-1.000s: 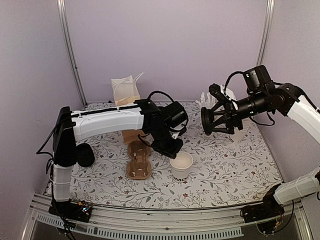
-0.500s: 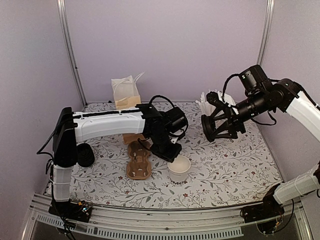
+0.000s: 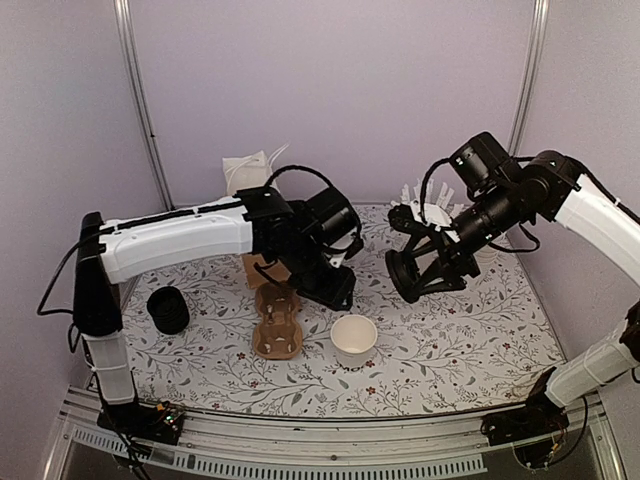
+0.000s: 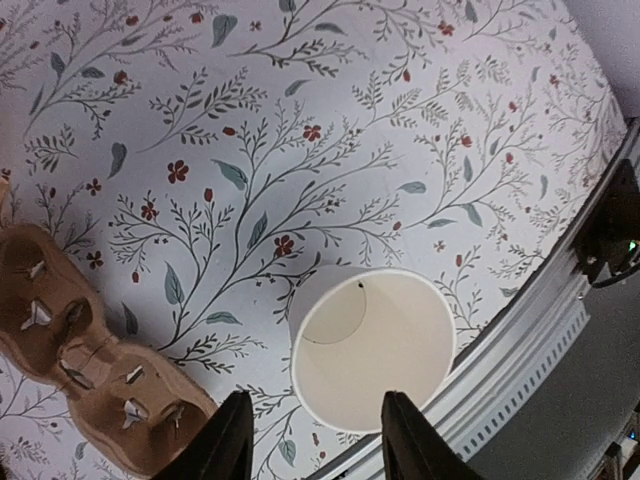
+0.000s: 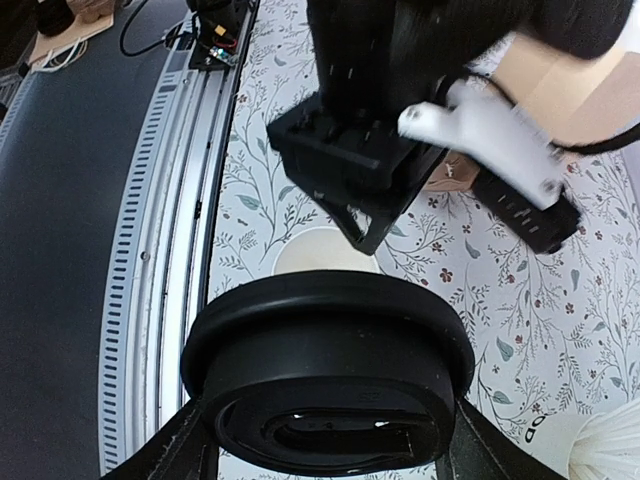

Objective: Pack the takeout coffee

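Note:
A single white paper cup (image 3: 354,340) stands open, without a lid, on the floral table; no lidded cup shows. In the left wrist view the cup (image 4: 370,345) sits just below and between my open left fingers (image 4: 228,440). My left gripper (image 3: 338,293) hangs open and empty just above and behind the cup. My right gripper (image 3: 418,270) is shut on a black round lid (image 3: 402,274), held in the air to the right of the cup and higher. In the right wrist view the lid (image 5: 330,375) fills the jaws, with the cup (image 5: 318,252) showing beyond it.
A brown cardboard cup carrier (image 3: 277,325) lies left of the cup and also shows in the left wrist view (image 4: 80,370). A black stack of lids (image 3: 167,310) stands at the left. A paper bag (image 3: 250,178) and a white cup of straws (image 3: 432,212) stand at the back.
My left gripper has lifted off the cup's rim and drawn back, leaving the cup standing. My right gripper has carried the lid left and down, closer to the cup.

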Controlling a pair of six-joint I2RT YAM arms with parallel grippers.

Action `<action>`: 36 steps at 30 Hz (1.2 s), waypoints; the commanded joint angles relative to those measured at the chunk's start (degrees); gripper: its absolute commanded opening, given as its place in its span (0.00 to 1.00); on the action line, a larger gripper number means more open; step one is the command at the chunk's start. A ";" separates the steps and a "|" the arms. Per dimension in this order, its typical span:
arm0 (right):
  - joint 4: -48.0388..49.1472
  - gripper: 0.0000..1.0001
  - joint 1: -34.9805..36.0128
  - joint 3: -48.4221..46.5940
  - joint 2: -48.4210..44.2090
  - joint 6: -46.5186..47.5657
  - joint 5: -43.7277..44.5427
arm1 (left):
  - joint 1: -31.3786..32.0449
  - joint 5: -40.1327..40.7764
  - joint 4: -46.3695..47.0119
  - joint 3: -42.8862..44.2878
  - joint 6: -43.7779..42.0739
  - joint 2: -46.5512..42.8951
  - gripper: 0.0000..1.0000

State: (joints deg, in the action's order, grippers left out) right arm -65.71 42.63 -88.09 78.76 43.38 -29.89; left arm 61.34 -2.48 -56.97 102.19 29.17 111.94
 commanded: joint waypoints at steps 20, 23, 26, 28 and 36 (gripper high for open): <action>-12.70 0.73 15.24 -16.85 26.97 3.06 19.60 | -8.57 9.71 12.33 -24.06 5.00 -26.09 0.46; -12.70 0.74 16.34 -17.16 29.08 1.98 22.14 | -9.00 10.52 12.22 -25.00 4.15 -26.77 0.46; -12.70 0.73 17.16 -18.06 30.80 0.99 24.41 | -9.53 10.45 12.72 -26.46 3.37 -27.96 0.46; -12.70 0.73 17.53 -18.72 32.13 0.59 25.57 | -10.01 10.10 13.73 -27.94 2.94 -29.01 0.45; -12.73 0.74 18.69 -19.42 35.57 -0.83 29.18 | -11.43 8.29 16.95 -33.63 1.91 -33.35 0.46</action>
State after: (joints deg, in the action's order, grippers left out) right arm -77.62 60.49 -105.71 112.36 43.92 -3.27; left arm 50.87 6.59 -42.87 70.39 32.42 81.10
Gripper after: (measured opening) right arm 0.738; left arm 0.456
